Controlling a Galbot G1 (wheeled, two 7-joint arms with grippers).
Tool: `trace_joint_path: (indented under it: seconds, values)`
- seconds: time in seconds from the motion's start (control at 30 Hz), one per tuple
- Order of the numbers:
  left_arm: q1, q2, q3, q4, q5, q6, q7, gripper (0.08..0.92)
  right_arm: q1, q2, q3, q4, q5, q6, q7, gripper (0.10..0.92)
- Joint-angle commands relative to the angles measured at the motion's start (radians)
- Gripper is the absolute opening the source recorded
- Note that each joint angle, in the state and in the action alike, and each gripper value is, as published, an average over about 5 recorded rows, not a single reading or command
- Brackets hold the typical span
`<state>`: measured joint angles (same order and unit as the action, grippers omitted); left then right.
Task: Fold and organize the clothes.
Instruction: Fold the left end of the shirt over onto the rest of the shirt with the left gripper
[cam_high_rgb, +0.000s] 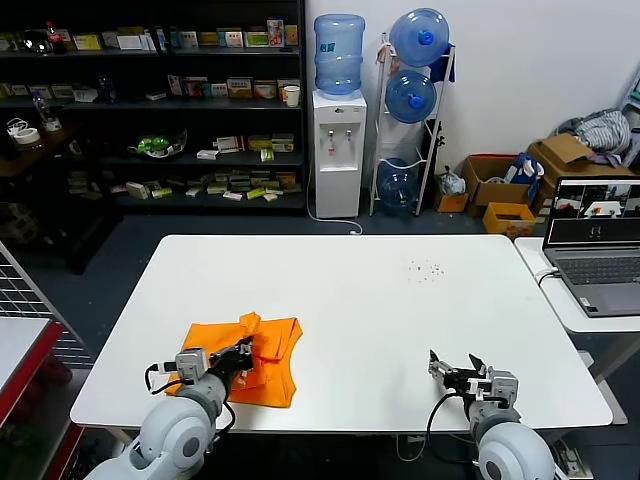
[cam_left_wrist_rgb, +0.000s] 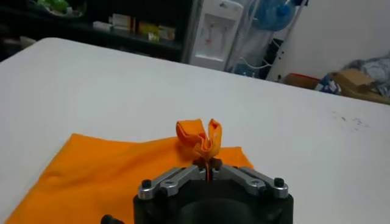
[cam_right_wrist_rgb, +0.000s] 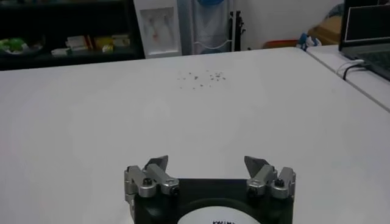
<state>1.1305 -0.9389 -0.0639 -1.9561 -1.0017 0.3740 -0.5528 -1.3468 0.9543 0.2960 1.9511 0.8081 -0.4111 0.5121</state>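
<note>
The bright orange T-shirt (cam_high_rgb: 240, 358) lies partly folded on the white table (cam_high_rgb: 340, 300) near its front left edge. My left gripper (cam_high_rgb: 243, 352) is shut on a pinch of its fabric; in the left wrist view a bunched fold of the T-shirt (cam_left_wrist_rgb: 201, 140) stands up just beyond the closed left gripper (cam_left_wrist_rgb: 207, 165), and the rest spreads flat. My right gripper (cam_high_rgb: 455, 367) is open and empty over bare table near the front right edge, well apart from the shirt. In its own wrist view the right gripper (cam_right_wrist_rgb: 207, 163) has wide-set jaws with nothing between them.
A laptop (cam_high_rgb: 595, 235) sits on a side table at the right. A water dispenser (cam_high_rgb: 338, 150), a bottle rack (cam_high_rgb: 412, 110) and shelves (cam_high_rgb: 150, 100) stand behind the table. Small dark specks (cam_high_rgb: 428, 268) lie on the far right part of the tabletop.
</note>
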Motion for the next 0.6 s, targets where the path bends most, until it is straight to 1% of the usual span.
trace_joint_path:
  seconds: [0.03, 0.13, 0.2, 0.3, 0.37, 0.47, 0.53, 0.6]
  values:
    - [-0.043, -0.071, 0.072, -0.006, 0.02, 0.025, -0.022, 0.112, -0.003, 0.003, -0.002, 0.0, 0.003, -0.001, 0.001, 0.823]
    - [-0.037, -0.069, 0.063, -0.006, 0.038, 0.026, 0.0, 0.125, -0.002, 0.0, -0.002, 0.0, 0.005, -0.001, 0.001, 0.823]
    - [-0.033, -0.067, 0.049, -0.015, 0.032, 0.026, 0.007, 0.162, -0.001, -0.001, -0.003, -0.002, 0.005, -0.002, 0.001, 0.823]
    - [-0.025, -0.06, 0.017, -0.038, 0.005, 0.027, 0.006, 0.247, 0.001, 0.001, -0.006, -0.005, 0.005, -0.002, 0.0, 0.823]
    - [-0.017, -0.043, -0.008, -0.057, -0.01, 0.028, 0.007, 0.308, 0.003, 0.002, -0.008, -0.007, 0.005, -0.002, 0.0, 0.823]
    - [0.008, 0.013, -0.057, -0.068, -0.012, 0.026, 0.024, 0.395, 0.005, 0.002, -0.01, -0.006, 0.005, -0.002, 0.0, 0.823]
    - [0.035, 0.075, -0.1, -0.052, -0.004, 0.021, 0.05, 0.447, 0.004, 0.0, -0.009, -0.004, 0.006, -0.002, -0.001, 0.823]
    - [0.069, 0.15, -0.153, -0.013, 0.011, 0.002, 0.098, 0.507, 0.003, -0.003, -0.007, -0.002, 0.006, -0.002, -0.003, 0.823]
